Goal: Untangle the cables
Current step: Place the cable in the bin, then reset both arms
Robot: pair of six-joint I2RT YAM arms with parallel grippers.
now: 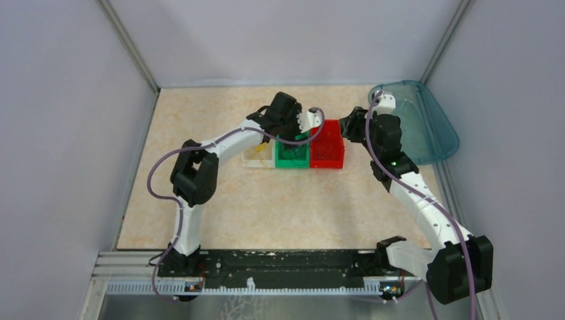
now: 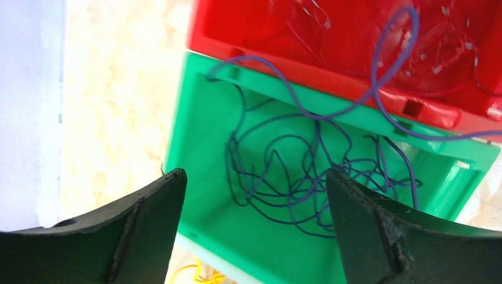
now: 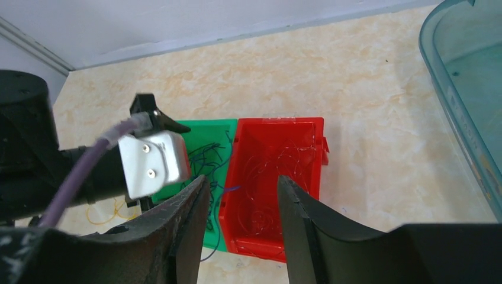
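Left wrist view: left gripper [image 2: 254,173], jaws wide apart and empty, hangs directly over dark purple cables [image 2: 296,177] in green bin [image 2: 195,118]. Right gripper [image 3: 243,180], parted and empty, over red bin [image 3: 308,154].

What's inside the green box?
A tangle of thin purple wires lies in the green bin; one strand loops over the rim into the red bin. Black fingers of the left gripper cover its near corners.
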